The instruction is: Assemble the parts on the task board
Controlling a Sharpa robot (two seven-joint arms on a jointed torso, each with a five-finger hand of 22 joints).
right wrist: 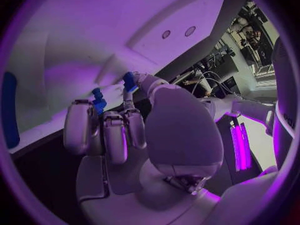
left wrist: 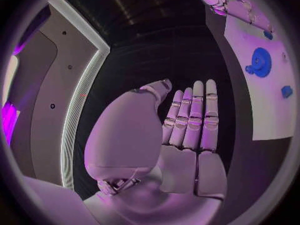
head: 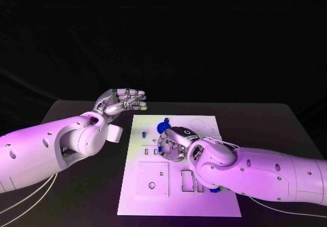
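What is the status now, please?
Left robot hand open, off the board. Right robot hand over white board, fingertips at small blue part. Nothing blocking.

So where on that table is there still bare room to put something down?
Bare black table lies right of the task board, and more in front of the left arm. It is crowded mid-board, where the right hand works beside the blue gear.

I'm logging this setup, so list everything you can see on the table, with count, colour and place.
Table: one, black, under everything.
Task board: one, white plate, middle of the table.
Blue gear: one, on the board's far part.
Small blue part: one, near the board's left edge.
Blue part: one, at the board's right side, partly under the right arm.
Left hand: one, silver, fingers apart, beyond the board's far left corner.
Right hand: one, silver, over the board's middle; blue pieces at its fingertips.
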